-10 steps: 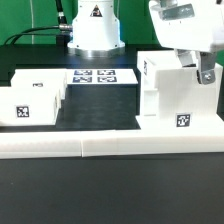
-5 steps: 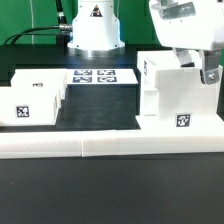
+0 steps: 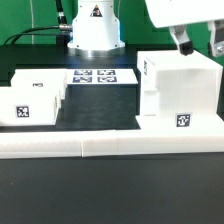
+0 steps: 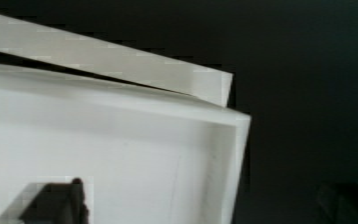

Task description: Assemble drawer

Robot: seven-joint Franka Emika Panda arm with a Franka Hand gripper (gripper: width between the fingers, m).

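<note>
The drawer's large housing (image 3: pixel 180 95) stands upright on the black table (image 3: pixel 110 190), close to the front edge on the exterior view's right, its base just beside the long white bar (image 3: pixel 60 147) that runs along that edge. It is near enough a cube that no long axis shows. One tagged face points toward the front edge, and another tagged face points toward the exterior view's left. No opening is visible, so what it holds cannot be told.

A smaller, lower drawer part (image 3: pixel 30 100) sits near the front edge on the exterior view's left, well apart from the housing. It has one tag on its front. Its long axis looks to run along the front edge, and its inside is hidden.

The marker board (image 3: pixel 105 77) lies flat between them, nearer the back edge.

The gripper (image 3: pixel 203 48) hangs above the housing's top with its fingers (image 3: pixel 186 43) spread apart and nothing between them. The wrist view shows a top corner of the housing (image 4: pixel 105 140) below it.
</note>
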